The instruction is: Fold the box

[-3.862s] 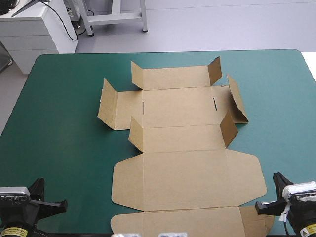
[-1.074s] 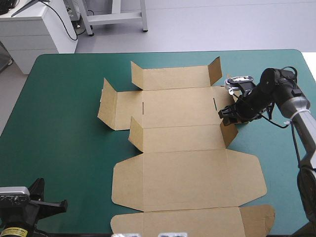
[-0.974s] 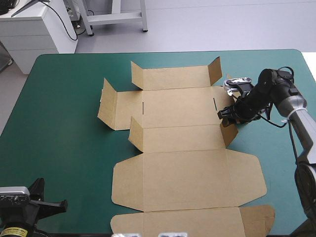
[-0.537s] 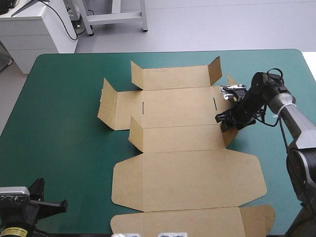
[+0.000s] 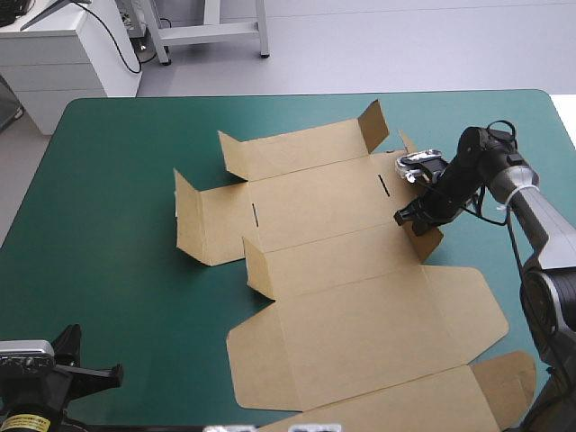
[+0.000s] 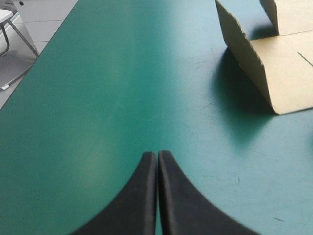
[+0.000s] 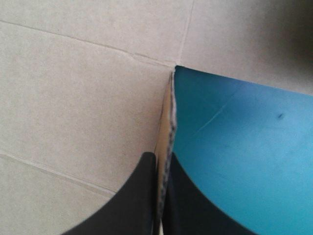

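Box (image 5: pixel 351 297) lies mostly flat mid-table (image 5: pixel 99 180), small flaps up. R gripper (image 5: pixel 403 216) pinches the right side flap (image 7: pixel 165 122) edge-on. L gripper (image 6: pixel 157 191) is pressed together, parked at near-left corner. Best approach: hold flap and turn the whole sheet round on the table.

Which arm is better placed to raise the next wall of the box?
Right. The right gripper is shut on an upright flap at the box's right side. The left gripper is shut over bare teal-green cover, well apart from the board.
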You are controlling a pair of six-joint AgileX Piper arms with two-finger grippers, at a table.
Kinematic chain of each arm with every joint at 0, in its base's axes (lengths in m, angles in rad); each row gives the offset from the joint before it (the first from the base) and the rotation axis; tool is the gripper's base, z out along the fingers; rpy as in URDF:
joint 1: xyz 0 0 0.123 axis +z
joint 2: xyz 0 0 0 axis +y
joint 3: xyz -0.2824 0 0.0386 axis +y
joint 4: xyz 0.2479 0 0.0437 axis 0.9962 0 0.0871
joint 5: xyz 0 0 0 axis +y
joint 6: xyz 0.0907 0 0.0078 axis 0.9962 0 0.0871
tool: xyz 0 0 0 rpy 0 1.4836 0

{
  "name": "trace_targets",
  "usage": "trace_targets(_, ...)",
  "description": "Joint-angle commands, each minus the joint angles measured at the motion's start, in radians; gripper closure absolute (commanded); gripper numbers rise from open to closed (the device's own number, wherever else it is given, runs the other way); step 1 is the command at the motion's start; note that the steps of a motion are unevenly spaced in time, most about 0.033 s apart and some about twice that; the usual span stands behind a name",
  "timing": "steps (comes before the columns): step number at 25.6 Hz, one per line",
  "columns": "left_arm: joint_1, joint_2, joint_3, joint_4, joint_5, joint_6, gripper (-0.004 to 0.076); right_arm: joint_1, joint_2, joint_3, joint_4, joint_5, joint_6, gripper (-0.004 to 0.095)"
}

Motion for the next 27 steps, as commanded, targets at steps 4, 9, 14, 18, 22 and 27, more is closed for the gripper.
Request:
trace_targets(4,-0.005,0.02,-0.033,-0.006,-0.072,0.001,0.0731,0.035,-0.036,-0.227,0.008,0.036,-0.483,0.0929)
trace_targets(9,-0.005,0.02,-0.033,-0.006,-0.072,0.001,0.0731,0.15,0.037,-0.416,0.01,-0.017,-0.759,0.0929)
trace_targets(14,-0.005,0.02,-0.033,-0.006,-0.072,0.001,0.0731,0.229,0.091,-0.491,-0.009,-0.047,-0.918,0.0929)
trace_targets(18,-0.005,0.02,-0.033,-0.006,-0.072,0.001,0.0731,0.269,0.131,-0.512,-0.007,-0.073,-0.964,0.0929)
trace_targets(22,-0.005,0.02,-0.033,-0.006,-0.072,0.001,0.0731,0.3,0.162,-0.512,0.008,-0.111,-0.997,0.0929)
trace_targets(27,-0.005,0.02,-0.033,-0.006,-0.072,-0.001,0.0731,0.323,0.195,-0.512,0.023,-0.216,-0.907,0.0929)
